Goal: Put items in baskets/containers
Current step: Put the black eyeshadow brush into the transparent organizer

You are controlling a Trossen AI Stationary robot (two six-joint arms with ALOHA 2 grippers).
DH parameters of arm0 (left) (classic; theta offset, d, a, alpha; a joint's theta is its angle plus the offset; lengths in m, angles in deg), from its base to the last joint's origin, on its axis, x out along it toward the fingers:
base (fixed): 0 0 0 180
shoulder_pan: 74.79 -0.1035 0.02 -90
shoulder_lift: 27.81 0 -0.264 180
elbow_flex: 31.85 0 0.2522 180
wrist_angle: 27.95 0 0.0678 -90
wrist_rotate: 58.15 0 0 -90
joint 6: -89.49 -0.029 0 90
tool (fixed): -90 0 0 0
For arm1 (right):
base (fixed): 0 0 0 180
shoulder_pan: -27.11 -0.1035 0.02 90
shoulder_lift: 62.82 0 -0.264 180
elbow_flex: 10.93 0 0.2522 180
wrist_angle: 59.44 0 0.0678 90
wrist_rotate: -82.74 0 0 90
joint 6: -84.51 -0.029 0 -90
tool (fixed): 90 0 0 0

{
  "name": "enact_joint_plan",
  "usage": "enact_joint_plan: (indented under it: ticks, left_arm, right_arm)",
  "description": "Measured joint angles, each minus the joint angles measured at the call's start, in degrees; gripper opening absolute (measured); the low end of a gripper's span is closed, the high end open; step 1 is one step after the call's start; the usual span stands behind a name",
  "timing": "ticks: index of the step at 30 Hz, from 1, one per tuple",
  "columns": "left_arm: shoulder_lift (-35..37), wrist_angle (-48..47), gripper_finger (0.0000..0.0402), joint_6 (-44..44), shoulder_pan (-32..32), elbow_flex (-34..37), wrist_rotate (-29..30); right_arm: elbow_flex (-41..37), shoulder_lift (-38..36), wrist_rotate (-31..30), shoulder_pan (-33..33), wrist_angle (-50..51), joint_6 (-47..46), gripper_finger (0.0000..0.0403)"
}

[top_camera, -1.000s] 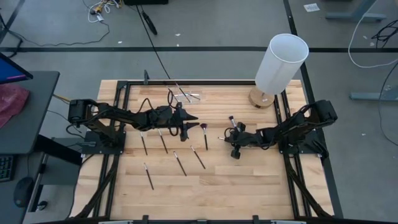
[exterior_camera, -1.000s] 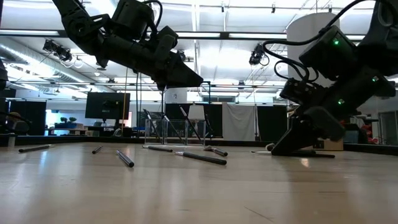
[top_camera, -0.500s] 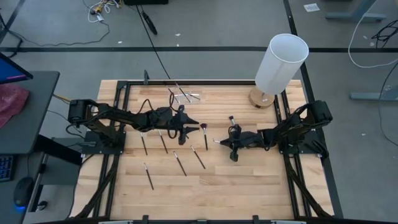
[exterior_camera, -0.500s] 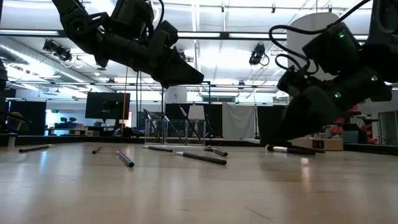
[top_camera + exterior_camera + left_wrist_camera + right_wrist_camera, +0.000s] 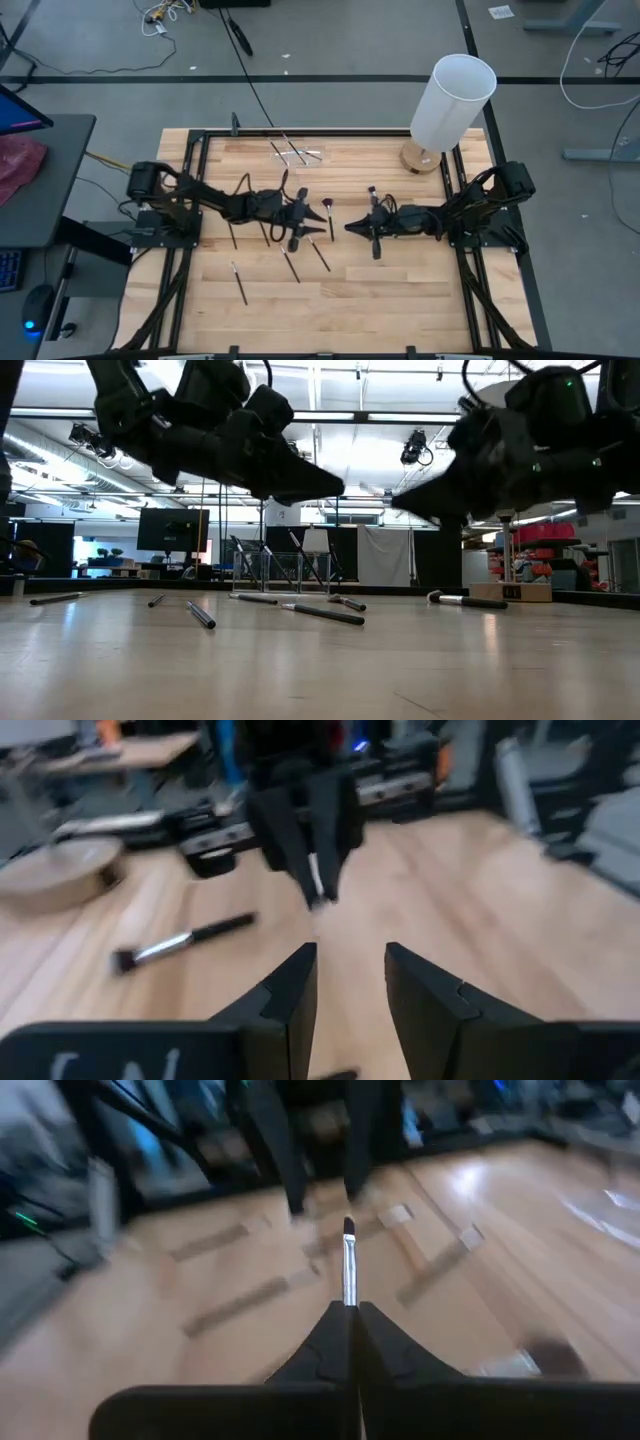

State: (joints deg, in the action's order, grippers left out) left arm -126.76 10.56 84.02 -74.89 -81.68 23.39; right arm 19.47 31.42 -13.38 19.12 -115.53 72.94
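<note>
While the right tool [image 5: 348, 1312] pinches a light, stiff brush [image 5: 348, 1265] by its handle, the left tool [image 5: 348, 982] hovers half spread, empty.

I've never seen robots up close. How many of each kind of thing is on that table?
Arms: 2
White cylinder: 1
Clear box: 1
Loose brushes: 7, two partly under the left arm
Held brush, in the right claw: 1
Total: 12; brushes inside the box are too thin to count.
</note>
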Motion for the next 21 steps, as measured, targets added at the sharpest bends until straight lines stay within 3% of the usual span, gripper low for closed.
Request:
enact_joint_plan:
  ticks: [7,15,21]
  left_arm:
    - [-6.9,15.9,0.0132,0.3,0.0,-1.9,-2.8]
    - [-8.0,16.8,0.0188,1.3,0.4,-6.0,-1.9]
    - [-8.0,16.5,0.017,0.3,0.3,-6.4,-1.7]
  right_arm:
    - [0.0,-0.1,2.9,0.0,-8.6,1.4,0.0]
    - [0.1,-0.1,2.8,0.0,-10.6,1.6,0.0002]
    - [0.1,-0.1,2.8,0.0,-10.9,1.6,0.0004]
